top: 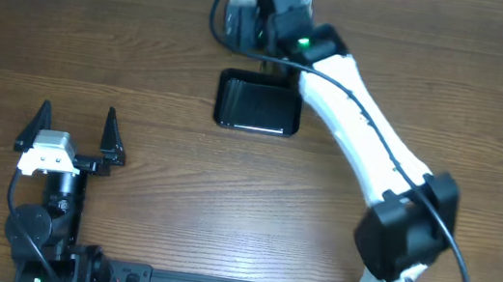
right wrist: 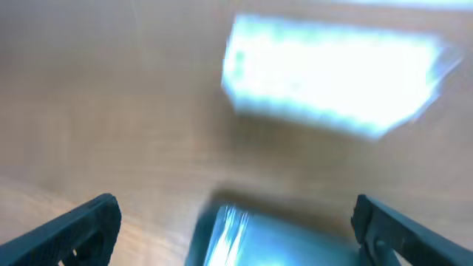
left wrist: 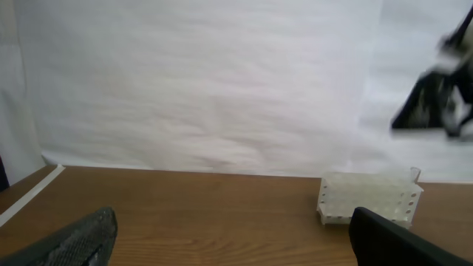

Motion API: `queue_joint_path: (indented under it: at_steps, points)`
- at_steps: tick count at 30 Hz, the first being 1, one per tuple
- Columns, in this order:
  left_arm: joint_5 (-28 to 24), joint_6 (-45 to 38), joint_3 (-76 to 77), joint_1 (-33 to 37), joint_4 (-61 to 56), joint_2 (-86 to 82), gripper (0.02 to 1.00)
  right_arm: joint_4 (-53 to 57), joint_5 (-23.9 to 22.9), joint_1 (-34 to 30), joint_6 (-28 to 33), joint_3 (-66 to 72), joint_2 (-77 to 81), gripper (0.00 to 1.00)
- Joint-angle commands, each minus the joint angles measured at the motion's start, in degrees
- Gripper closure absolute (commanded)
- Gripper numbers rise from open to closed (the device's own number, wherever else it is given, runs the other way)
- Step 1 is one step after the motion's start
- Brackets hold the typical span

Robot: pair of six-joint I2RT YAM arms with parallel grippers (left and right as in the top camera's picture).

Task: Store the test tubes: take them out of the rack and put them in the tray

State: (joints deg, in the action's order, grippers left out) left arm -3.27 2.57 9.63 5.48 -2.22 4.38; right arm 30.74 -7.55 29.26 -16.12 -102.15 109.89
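The white test tube rack [top: 240, 10] stands at the far side of the table, just beyond the black tray [top: 258, 103]. In the left wrist view the rack [left wrist: 368, 198] has one clear tube [left wrist: 415, 175] sticking up at its far corner. My right gripper [right wrist: 236, 204] hangs open above the table, with the blurred rack [right wrist: 332, 74] ahead and the tray's edge [right wrist: 273, 236] below it; nothing is between its fingers. From the left wrist it shows as a dark blur [left wrist: 440, 100] above the rack. My left gripper [top: 78, 110] rests open and empty at the near left.
Bare wooden table lies between the left gripper and the tray. A white backdrop [left wrist: 199, 89] rises behind the table's far edge. The right arm [top: 369, 137] stretches diagonally across the right half of the table.
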Motion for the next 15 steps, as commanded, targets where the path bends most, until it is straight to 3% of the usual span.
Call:
queue_joint_path:
  at_steps: [1,8,15]
  points:
    - [-0.81,-0.37,-0.39,-0.28,-0.17,-0.33,0.02,-5.95,-5.99,-5.07,8.11,-0.22,3.96,0.009]
    - [-0.81,-0.37,-0.39,-0.28,-0.17,-0.33,0.02,-15.82,-5.14,-9.53,9.38,-0.22,12.35,0.009]
    - [-0.81,-0.37,-0.39,-0.28,-0.17,-0.33,0.02,-18.23,-4.94,-10.21,8.92,-0.22,16.35,0.007]
